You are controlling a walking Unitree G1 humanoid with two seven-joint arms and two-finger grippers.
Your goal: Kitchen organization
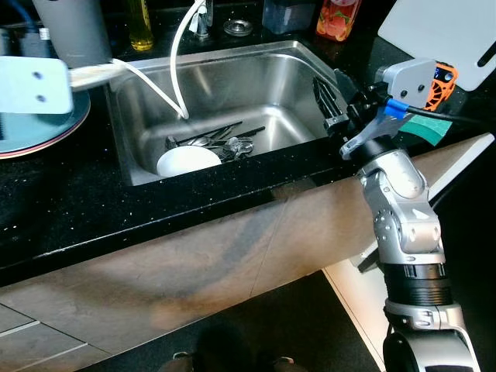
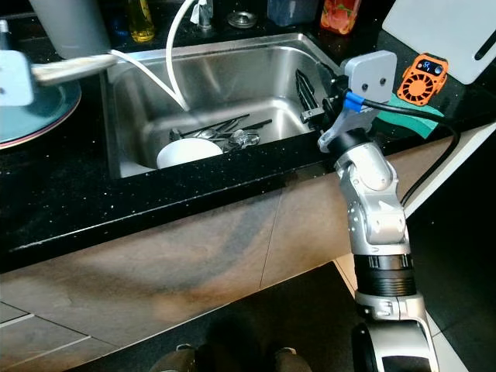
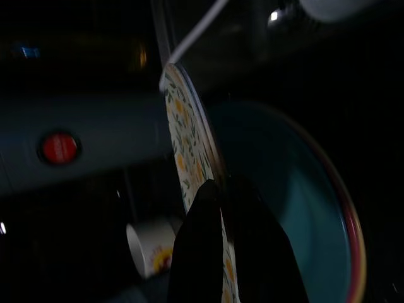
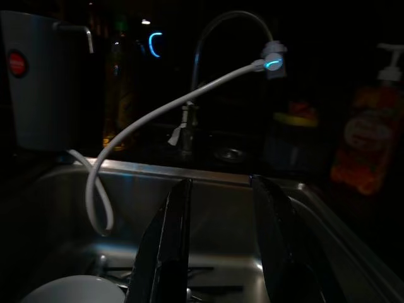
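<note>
A steel sink (image 1: 291, 58) holds a white bowl (image 1: 188, 161) and dark cutlery (image 1: 221, 139). My right gripper (image 4: 221, 183) hangs open over the sink's right side (image 1: 327, 99), with nothing between its fingers. At the far left, my left gripper (image 3: 218, 186) is shut on the rim of a floral plate (image 3: 183, 139). The plate is seen edge-on as a cream bar (image 1: 97, 74). Just beneath it lies a teal plate with a red rim (image 3: 284, 189), resting on the black counter (image 1: 43, 132).
A white hose (image 1: 174, 70) loops from the faucet (image 4: 214, 38) into the sink. Behind the sink stand a grey jug (image 1: 74, 31), an oil bottle (image 1: 141, 23) and an orange bottle (image 1: 337, 19). At the right are a white cutting board (image 1: 442, 31), an orange fan (image 2: 422, 76) and a teal cloth (image 1: 430, 128).
</note>
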